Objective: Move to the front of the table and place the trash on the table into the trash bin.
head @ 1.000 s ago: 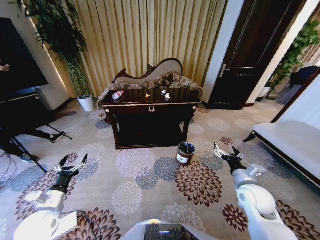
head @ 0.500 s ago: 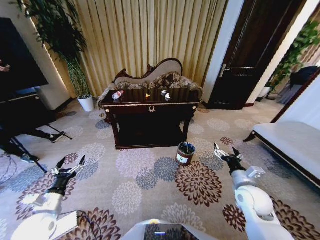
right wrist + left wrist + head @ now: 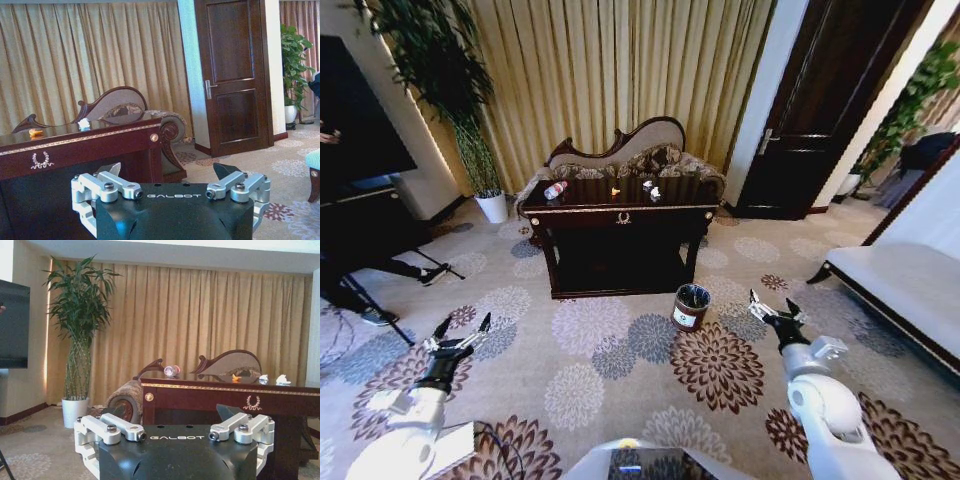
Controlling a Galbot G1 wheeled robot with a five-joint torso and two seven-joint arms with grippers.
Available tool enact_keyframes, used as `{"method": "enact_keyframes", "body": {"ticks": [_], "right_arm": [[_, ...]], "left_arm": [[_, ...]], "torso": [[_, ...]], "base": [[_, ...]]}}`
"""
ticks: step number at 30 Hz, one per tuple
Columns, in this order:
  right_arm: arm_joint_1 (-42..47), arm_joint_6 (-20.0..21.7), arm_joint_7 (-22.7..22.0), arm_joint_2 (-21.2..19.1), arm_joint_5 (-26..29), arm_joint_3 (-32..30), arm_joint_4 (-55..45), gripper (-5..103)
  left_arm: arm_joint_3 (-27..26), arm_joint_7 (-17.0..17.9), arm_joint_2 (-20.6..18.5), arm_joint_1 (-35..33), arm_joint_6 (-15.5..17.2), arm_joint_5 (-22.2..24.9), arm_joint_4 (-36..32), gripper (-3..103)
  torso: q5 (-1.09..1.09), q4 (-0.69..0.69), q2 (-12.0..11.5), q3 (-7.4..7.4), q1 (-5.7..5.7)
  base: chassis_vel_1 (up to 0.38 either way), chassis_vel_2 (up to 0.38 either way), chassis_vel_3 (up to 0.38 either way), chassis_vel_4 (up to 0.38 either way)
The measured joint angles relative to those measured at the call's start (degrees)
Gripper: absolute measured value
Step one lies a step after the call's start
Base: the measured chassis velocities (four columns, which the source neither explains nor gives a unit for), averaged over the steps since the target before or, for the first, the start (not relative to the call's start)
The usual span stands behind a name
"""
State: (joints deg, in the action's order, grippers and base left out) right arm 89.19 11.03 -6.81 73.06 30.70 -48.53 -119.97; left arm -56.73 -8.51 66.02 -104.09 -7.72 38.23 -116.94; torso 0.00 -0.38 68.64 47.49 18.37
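1. "GALBOT" is printed in pale letters on the black housing of each wrist, readable in both wrist views. The worktop (image 3: 620,195) carries a gold wreath emblem on its front, and the trash bin (image 3: 690,307) has a pale label whose writing is too small to read.
2. The left claw (image 3: 460,331) hangs low over the flowered carpet at the robot's left, fingers apart and holding nothing.
3. The right claw (image 3: 771,309) hangs low at the right, near the bin, fingers likewise apart and holding nothing.
4. On the worktop lie the bottle (image 3: 555,189) at the left end, an orange scrap (image 3: 615,190) in the middle and white scraps (image 3: 651,189) just right of it.
5. The bin stands on the carpet before the worktop's right leg.
6. The left wrist view takes in a potted plant (image 3: 80,340) and the bottle's end; the right wrist view takes in a dark door (image 3: 232,75).
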Motion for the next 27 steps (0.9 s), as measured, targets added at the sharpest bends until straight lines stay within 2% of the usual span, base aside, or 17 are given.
{"method": "enact_keyframes", "body": {"ticks": [17, 21, 24, 27], "right_arm": [[-0.4, -0.2, 0.0, -1.8, -0.5, 0.3, 0.4, 100], [0.0, -0.7, 0.0, -6.9, -0.5, 0.9, 0.7, 100], [0.0, -0.8, 0.0, -8.8, 0.1, 1.1, 0.9, 100], [0.5, -1.3, 0.0, -14.9, 2.0, 1.4, 2.1, 100]], "left_arm": [[0.0, -1.0, -0.1, 0.0, 0.0, -0.1, 0.0, 100], [-0.1, -1.4, -1.5, -0.3, 0.0, 0.0, 0.1, 100], [-0.1, -1.4, -1.9, -0.4, 0.0, 0.1, 0.1, 100], [-0.1, -1.5, -2.8, -0.4, 0.0, 0.2, 0.5, 100]], "torso": [[0.0, 0.0, 0.0, 0.0, 0.0], [0.0, 0.0, 0.0, 0.0, 0.0], [0.01, 0.0, 0.0, 0.0, 0.0], [0.0, 0.0, 0.0, 0.01, 0.0]], "base": [[-0.033, 0.032, 0.029, -0.042], [-0.065, 0.064, 0.06, -0.075], [-0.064, 0.054, 0.062, -0.079], [-0.058, 0.068, 0.064, -0.053]]}}
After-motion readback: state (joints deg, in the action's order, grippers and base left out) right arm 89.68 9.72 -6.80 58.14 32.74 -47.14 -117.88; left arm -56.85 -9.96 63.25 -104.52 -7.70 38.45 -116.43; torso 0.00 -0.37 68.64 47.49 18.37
